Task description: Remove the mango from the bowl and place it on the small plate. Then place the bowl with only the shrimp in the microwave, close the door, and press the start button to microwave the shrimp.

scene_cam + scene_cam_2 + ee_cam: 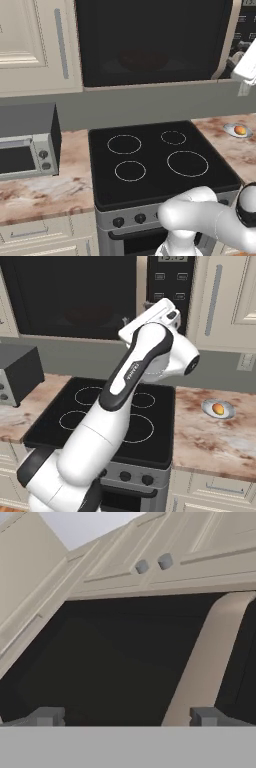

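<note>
Fingertips [47,716] of the tool [125,717] stand spread, holding nothing, right up against the door [110,662], its beige handle [210,657] just beside one tip. Door looks shut, with the bowl [143,60] dim behind the glass beyond the tool. Mango [218,408] sits on the small plate [228,412], well below the tool on the worktop [210,441]. Only the start press seems left; that calls for shifting sideways to the control panel [170,278].
</note>
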You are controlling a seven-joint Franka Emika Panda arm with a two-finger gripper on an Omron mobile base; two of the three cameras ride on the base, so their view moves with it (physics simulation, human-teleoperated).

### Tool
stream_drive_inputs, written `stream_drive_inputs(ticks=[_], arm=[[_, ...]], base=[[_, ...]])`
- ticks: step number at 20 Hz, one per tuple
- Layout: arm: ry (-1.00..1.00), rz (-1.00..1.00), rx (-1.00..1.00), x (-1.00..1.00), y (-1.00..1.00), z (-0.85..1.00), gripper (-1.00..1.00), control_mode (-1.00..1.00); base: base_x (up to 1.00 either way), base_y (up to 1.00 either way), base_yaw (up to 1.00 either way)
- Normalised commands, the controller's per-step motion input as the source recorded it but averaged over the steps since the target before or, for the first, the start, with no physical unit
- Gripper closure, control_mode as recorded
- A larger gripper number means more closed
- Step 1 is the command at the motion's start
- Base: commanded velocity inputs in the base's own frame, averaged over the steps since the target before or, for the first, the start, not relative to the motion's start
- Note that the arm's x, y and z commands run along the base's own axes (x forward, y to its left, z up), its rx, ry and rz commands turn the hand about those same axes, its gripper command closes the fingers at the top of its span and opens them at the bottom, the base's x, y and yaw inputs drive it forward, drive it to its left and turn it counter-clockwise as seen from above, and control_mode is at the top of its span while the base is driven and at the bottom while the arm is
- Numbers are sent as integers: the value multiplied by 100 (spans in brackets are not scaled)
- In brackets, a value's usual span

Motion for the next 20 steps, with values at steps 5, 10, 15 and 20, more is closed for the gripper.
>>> stream_drive_inputs(ticks=[5,10,15,20], arm=[[0,-3,0,30,-25,5,-100,-100],[1,-2,0,33,-7,1,-100,-100],[6,-1,0,38,-6,0,-100,-100],[1,0,0,30,-17,3,-100,-100]], base=[[0,0,0],[0,0,0],[0,0,0],[0,0,0]])
